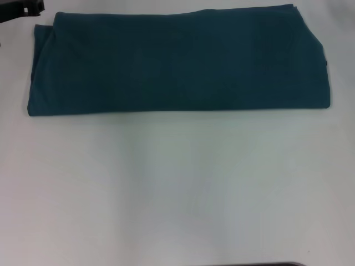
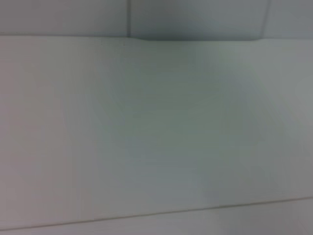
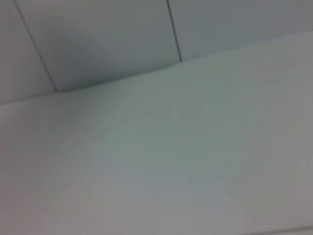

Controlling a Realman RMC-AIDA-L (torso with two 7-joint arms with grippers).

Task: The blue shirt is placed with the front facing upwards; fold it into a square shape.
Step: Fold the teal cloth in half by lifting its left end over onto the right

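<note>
We're looking down at a white table (image 1: 177, 194) that's taking up pretty much the whole head view, and the blue shirt (image 1: 177, 64) is lying across the 12 o'clock stretch as a long folded band, plain side up, no lettering showing. A black bit of the left arm (image 1: 25, 8) is peeking in around 10 o'clock, so we can't tell what its fingers are doing, and the right gripper isn't showing up anywhere.

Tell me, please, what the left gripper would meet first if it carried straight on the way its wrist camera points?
Probably the bare white table: the left wrist view shows only that, with a wall behind. Depth is unclear. The gripper itself is unseen.
</note>
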